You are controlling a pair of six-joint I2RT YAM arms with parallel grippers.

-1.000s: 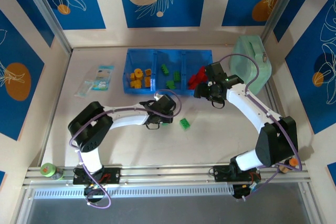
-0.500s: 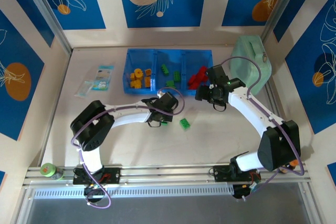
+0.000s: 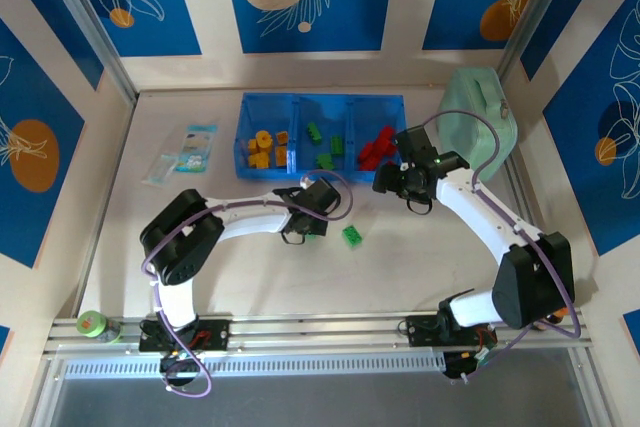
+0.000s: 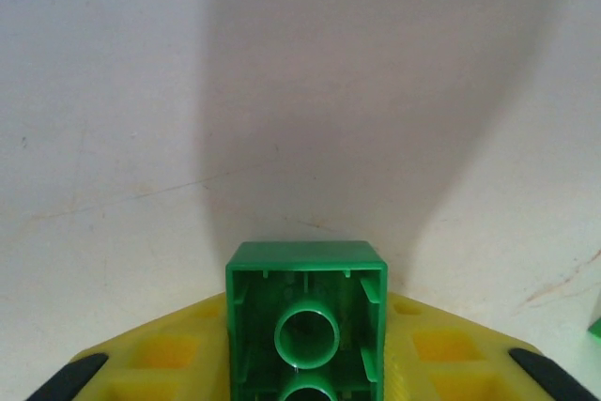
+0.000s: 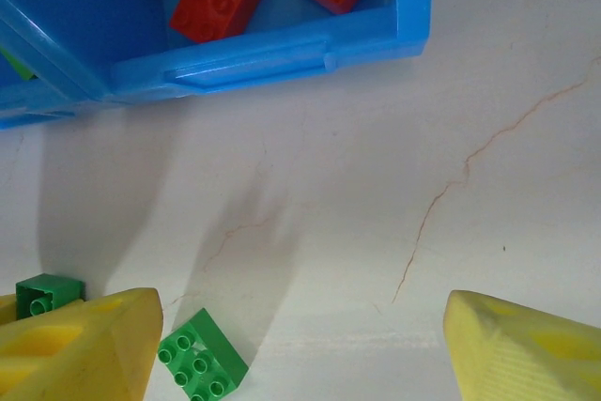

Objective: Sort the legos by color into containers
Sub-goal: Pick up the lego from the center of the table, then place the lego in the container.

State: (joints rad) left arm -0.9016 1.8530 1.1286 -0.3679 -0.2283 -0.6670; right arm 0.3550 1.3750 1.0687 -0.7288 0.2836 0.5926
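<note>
On the worktop (image 3: 250, 277), the containers (image 3: 320, 99) held legos (image 3: 375, 147) sorted in 3 bins. The right claw (image 3: 386, 180) hung spread open beside them. The left claw (image 3: 311, 228), gripping 1 green lego (image 4: 306, 321), was beside the loose green lego (image 3: 352, 235).

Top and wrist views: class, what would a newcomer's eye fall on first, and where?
The blue tray at the far side of the table stands out: yellow-orange bricks in its left bin, green bricks in the middle, red bricks on the right. Closer in, the left gripper is shut on a green brick, and a loose green brick lies on the table beside it.
</note>
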